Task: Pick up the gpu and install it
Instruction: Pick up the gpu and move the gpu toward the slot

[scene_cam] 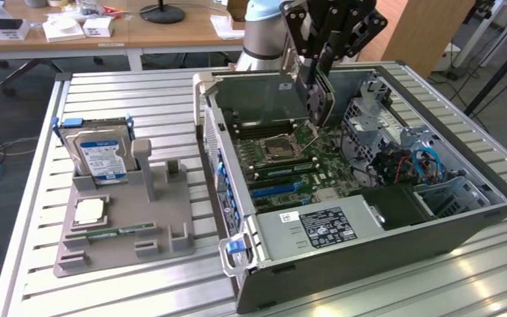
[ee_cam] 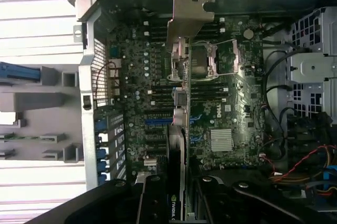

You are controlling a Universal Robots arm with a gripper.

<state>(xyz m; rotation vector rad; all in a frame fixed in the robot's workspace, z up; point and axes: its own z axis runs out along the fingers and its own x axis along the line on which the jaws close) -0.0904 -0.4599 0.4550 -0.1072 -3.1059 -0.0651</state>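
Note:
My gripper hangs over the far part of the open computer case, shut on the gpu. The gpu is a thin dark card held on edge, hanging down from the fingers with its lower end well above the motherboard. In the wrist view the gpu appears edge-on, running from the gripper toward its metal bracket, above the motherboard and its slots. It is still apart from the board.
A grey holder tray on the slatted table at the exterior view's left carries a hard drive with a blue label, a processor chip and a green memory stick. The power supply fills the case's near end; drive cages and cables line its right side.

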